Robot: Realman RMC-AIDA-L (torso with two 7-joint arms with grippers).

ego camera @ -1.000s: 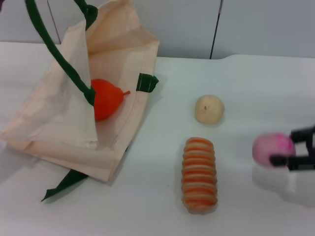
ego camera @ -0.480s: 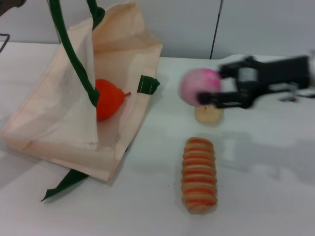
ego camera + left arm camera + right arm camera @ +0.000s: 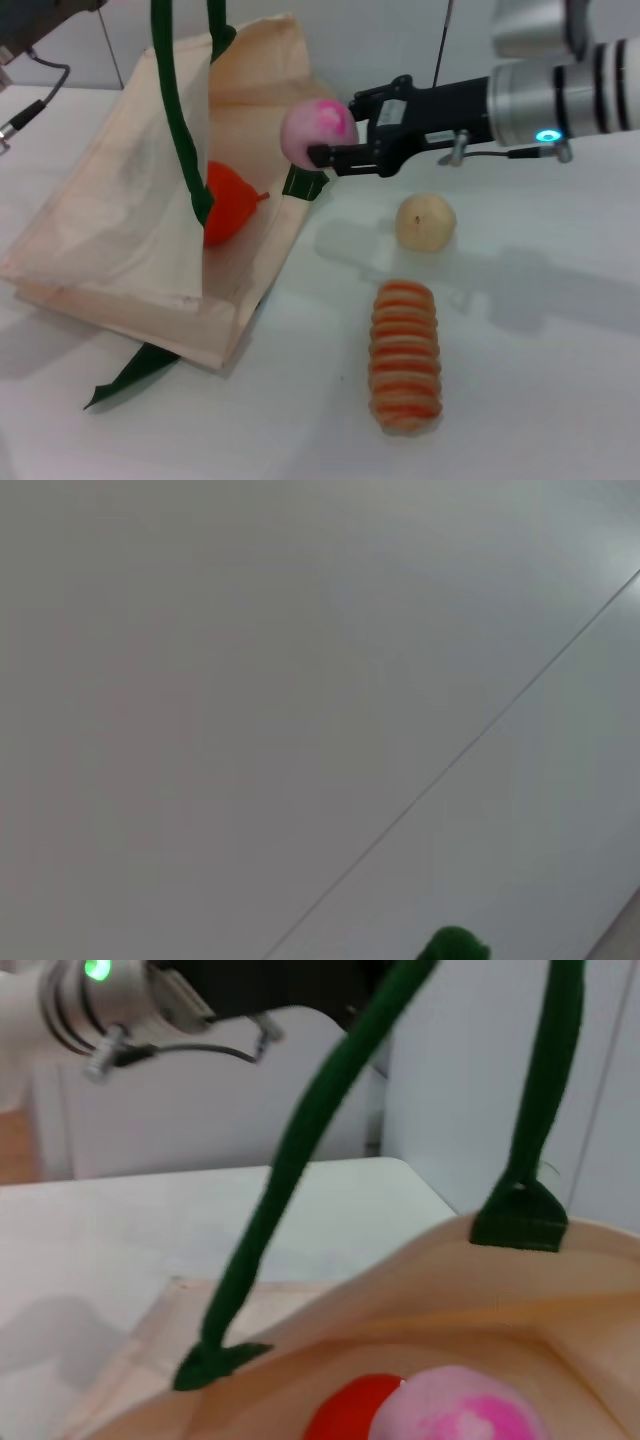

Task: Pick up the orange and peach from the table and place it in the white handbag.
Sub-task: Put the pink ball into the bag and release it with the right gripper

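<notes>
Jaws of right gripper (image 3: 335, 152) clamped on the peach (image 3: 318, 133), held in the air at the open mouth of the white handbag (image 3: 130, 250), just above its right edge. Bag opening lies to the robot's left of the peach and below it; orange (image 3: 228, 203) already inside, just beyond. Left gripper is off the top-left, out of view, jaw state can't tell; it appears to hold the green handles (image 3: 180, 120) up. Right arm is the only one placed for the drop. Count: one peach, one orange, one bag, one cream ball (image 3: 425, 221), one striped bread loaf (image 3: 405, 355), both on the table (image 3: 540, 380)
</notes>
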